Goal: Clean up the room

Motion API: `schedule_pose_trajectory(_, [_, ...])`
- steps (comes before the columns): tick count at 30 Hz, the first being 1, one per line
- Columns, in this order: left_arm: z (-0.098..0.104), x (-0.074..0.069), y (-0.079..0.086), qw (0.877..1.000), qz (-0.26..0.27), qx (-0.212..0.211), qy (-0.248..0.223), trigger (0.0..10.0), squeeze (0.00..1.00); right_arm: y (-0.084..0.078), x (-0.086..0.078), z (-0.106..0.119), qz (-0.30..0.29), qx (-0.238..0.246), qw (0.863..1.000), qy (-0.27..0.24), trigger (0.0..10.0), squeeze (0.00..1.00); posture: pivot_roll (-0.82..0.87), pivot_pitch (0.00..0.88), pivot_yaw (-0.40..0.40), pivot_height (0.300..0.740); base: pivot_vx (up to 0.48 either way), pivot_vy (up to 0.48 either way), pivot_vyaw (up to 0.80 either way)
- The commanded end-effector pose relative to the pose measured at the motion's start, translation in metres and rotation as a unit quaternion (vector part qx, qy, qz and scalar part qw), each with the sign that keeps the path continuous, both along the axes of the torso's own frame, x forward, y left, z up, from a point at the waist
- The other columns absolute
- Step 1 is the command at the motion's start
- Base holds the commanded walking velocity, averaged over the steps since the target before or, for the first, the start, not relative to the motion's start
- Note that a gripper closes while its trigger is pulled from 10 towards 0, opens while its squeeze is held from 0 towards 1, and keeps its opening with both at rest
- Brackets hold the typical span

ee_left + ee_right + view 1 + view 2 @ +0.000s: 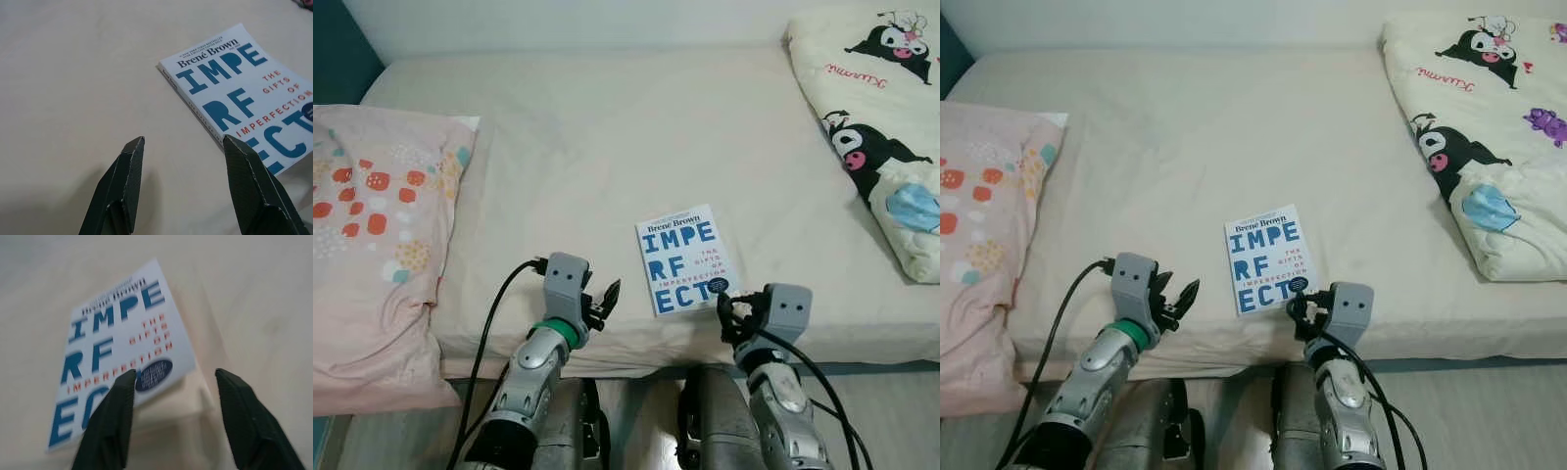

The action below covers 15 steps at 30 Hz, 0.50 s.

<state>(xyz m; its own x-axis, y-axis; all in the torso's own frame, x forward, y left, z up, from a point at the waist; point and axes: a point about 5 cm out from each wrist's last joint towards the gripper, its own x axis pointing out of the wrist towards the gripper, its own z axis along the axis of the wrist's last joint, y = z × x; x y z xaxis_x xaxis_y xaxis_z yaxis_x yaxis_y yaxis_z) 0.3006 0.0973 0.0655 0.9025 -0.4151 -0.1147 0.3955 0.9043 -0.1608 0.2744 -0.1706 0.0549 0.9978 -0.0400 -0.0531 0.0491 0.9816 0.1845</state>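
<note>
A white paperback book [685, 258] with big blue letters lies flat on the cream bed sheet [607, 147], close to the bed's front edge. My left gripper [603, 305] hovers to the book's left, open and empty; in the left wrist view the book [244, 93] lies just beyond the gripper [183, 142]. My right gripper [732, 311] is open at the book's near right corner, its fingers [112, 411] hovering above the corner of the book [117, 342] without closing on it.
A pink patterned pillow [367, 235] covers the left of the bed. A cream blanket with black cartoon figures [881, 127] is bunched at the right. Grey floor [871, 401] lies below the bed edge, beside my legs.
</note>
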Motion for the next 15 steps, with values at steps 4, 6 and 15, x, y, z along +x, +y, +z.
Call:
schedule_pose_trajectory(4, [-0.018,-0.001,0.012,0.989,0.046,-0.104,0.091,10.0,0.00,-0.006,0.002,0.014,-0.005,0.021,0.999,-0.049,10.0,1.00,0.01,0.223,0.099,0.637,0.000,0.000,0.00])
schedule_pose_trajectory(6, [-0.031,0.002,0.012,0.972,0.060,-0.166,0.153,10.0,0.00,-0.008,-0.001,0.023,-0.014,0.026,0.997,-0.078,10.0,1.00,0.00,0.244,0.093,0.637,0.000,0.000,0.00])
schedule_pose_trajectory(15, [-0.042,0.005,-0.006,0.956,0.031,-0.202,0.213,10.0,0.00,-0.017,-0.005,0.026,-0.041,0.041,0.995,-0.076,10.0,1.00,-0.05,0.306,0.127,0.637,0.000,0.000,0.00])
